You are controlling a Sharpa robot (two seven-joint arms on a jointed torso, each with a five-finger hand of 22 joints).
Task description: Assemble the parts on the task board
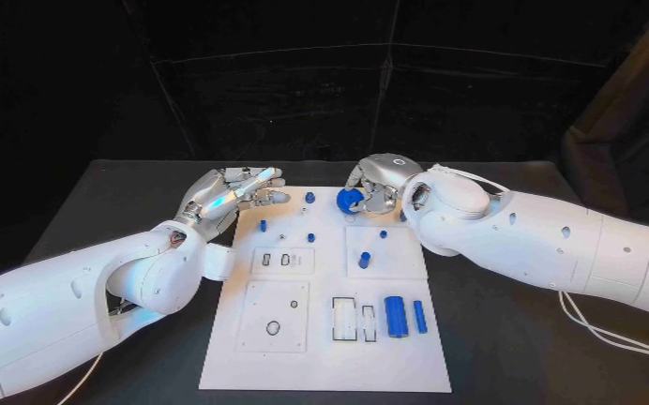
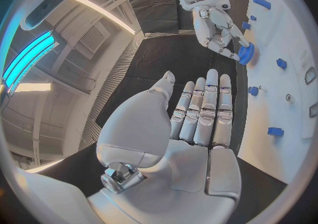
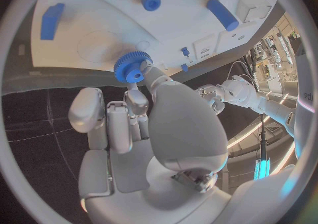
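The white task board [image 1: 324, 358] lies in the middle of the black table. My right hand [image 1: 383, 183] hovers over the board's far edge and pinches a blue gear [image 1: 348, 202] between thumb and fingers; the right wrist view shows the gear [image 3: 132, 67] at the fingertips, just off the board [image 3: 99, 49]. My left hand [image 1: 233, 190] is at the board's far left corner, fingers stretched out, holding nothing. In the left wrist view its flat palm [image 2: 199, 123] faces the right hand [image 2: 219, 25] and the gear [image 2: 246, 53].
Small blue pegs [image 1: 309, 197] [image 1: 311, 236] stand on the board's far half, and another peg [image 1: 363, 259] sits near its middle. A thick blue cylinder [image 1: 395, 316] and a thinner one [image 1: 419, 316] lie at the near right beside rectangular slots [image 1: 346, 316]. Black table surrounds the board.
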